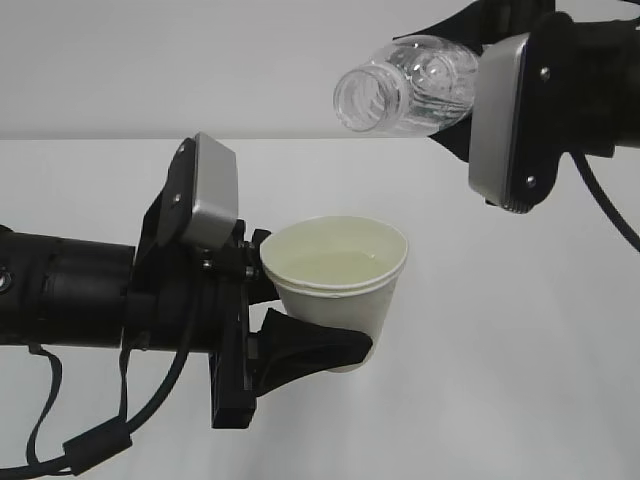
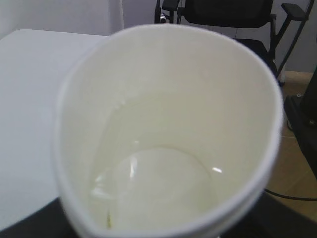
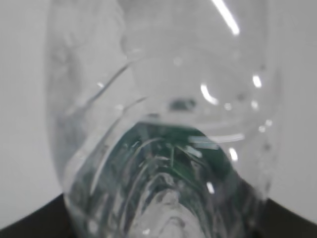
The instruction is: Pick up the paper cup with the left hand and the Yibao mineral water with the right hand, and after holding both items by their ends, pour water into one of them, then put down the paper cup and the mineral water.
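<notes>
— Two grips, as we see them: the left hand [image 1: 300,320] has its jaws clamped on the paper cup [image 1: 335,280], and the right hand [image 1: 470,70] holds the Yibao mineral water [image 1: 405,85] tipped between its jaws, mouth above the cup.

— Any lettering?

— We read none; the right wrist view shows only blurred green label [image 3: 163,158]. Our left wrist view shows water pooled inside the cup.

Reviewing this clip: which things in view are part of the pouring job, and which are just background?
Part of the job:
- paper cup, water inside, held by the left gripper
- mineral water bottle, tipped, uncapped, held by the right gripper

Just background:
- white table
- office chair
- floor cable
</notes>
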Tool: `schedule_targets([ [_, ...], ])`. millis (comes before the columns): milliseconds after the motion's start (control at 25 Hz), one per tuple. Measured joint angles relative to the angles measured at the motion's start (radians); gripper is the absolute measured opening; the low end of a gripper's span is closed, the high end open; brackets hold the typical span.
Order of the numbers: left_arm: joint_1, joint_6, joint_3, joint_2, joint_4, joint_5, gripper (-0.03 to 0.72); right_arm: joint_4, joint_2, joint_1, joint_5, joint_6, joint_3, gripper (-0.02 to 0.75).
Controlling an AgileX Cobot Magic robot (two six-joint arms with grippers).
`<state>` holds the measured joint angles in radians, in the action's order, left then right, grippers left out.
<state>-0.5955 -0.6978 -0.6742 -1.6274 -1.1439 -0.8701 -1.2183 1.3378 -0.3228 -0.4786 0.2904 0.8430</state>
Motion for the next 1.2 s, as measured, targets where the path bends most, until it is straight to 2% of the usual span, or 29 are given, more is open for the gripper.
schedule_targets([
  [440,0.000,0.000,0.000,0.000,0.000,0.000,0.421,0.020,0.000,0.000,0.000,-0.200,0.000,0.410],
  [1200,0.000,0.000,0.000,0.000,0.000,0.002,0.421,0.024,0.000,0.000,-0.001,-0.362,0.000,0.410],
])
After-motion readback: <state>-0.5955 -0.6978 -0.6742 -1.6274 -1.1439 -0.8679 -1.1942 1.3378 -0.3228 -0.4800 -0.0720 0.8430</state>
